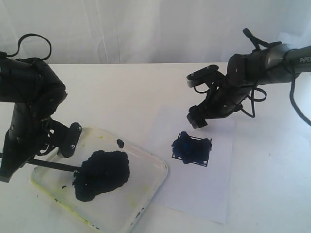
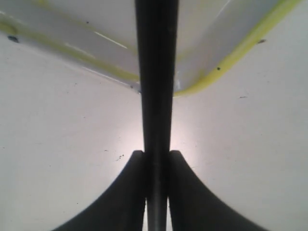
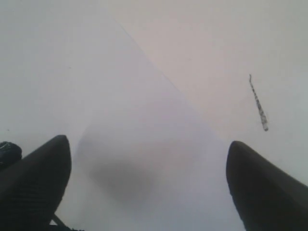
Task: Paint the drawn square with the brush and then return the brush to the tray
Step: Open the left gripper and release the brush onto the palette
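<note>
The drawn square (image 1: 192, 148) on the white paper sheet (image 1: 204, 189) is daubed blue-black inside its thin outline. The brush (image 1: 56, 166) lies nearly level, its tip in the black paint blob (image 1: 102, 174) of the tray (image 1: 148, 191). My left gripper (image 1: 28, 162) is shut on the brush's far end, outside the tray's left rim. In the left wrist view the brush (image 2: 156, 72) runs from between the fingers (image 2: 127, 192) of my left gripper (image 2: 156, 159) over the yellow-green rim (image 2: 231, 62). My right gripper (image 1: 195, 97) hangs open above the paper's far edge, up and right of the square. The right wrist view shows it (image 3: 149, 149) holding nothing.
A small dark paint spot (image 1: 120, 142) sits on the tray's far side. A thin paint streak (image 3: 258, 103) marks the table beyond the paper (image 3: 120, 120). A dark corner of the painted square (image 3: 7, 151) shows beside one right finger.
</note>
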